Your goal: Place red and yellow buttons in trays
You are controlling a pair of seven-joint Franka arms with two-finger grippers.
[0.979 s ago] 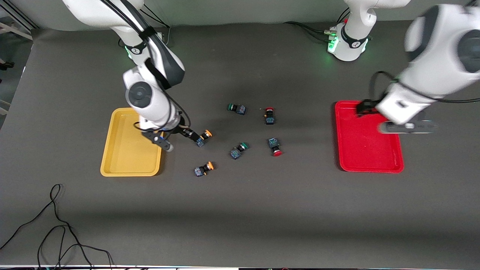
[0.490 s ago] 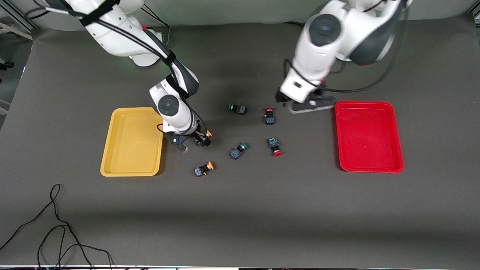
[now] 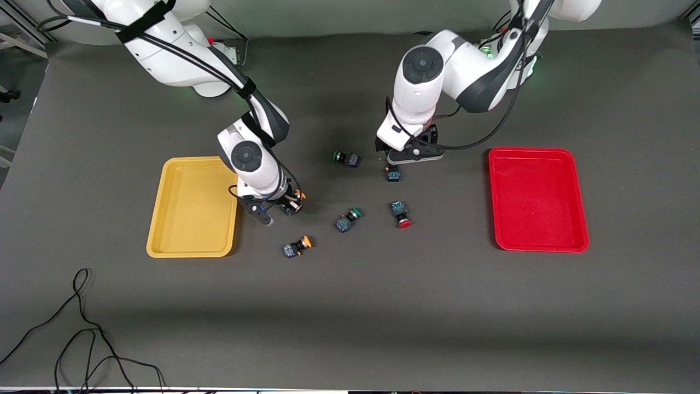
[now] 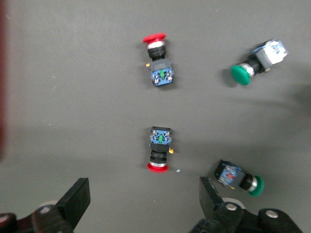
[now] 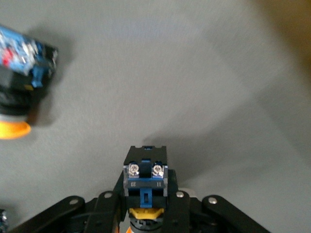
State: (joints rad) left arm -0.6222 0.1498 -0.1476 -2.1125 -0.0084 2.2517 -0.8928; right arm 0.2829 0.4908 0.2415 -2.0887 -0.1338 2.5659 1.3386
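Note:
My right gripper [image 3: 288, 204] is closing on a yellow button [image 5: 146, 177], low over the table beside the yellow tray [image 3: 188, 241]. A second yellow button [image 3: 298, 247] lies nearer the front camera; it also shows in the right wrist view [image 5: 22, 82]. My left gripper [image 3: 403, 158] is open high above a red button [image 3: 392, 173], whose cap points at the open fingers [image 4: 77, 201] in the left wrist view [image 4: 159, 148]. The other red button [image 3: 401, 214] lies nearer the front camera [image 4: 158, 65]. The red tray [image 3: 538, 241] sits toward the left arm's end.
Two green-capped buttons lie among the others, one [image 3: 345, 158] beside my left gripper and one [image 3: 348, 219] between the loose yellow and red buttons. A black cable [image 3: 82, 339] trails at the table's front corner by the right arm's end.
My left arm has swung from over the red tray to over the red button. My right gripper has come down to the yellow button and is closing on it.

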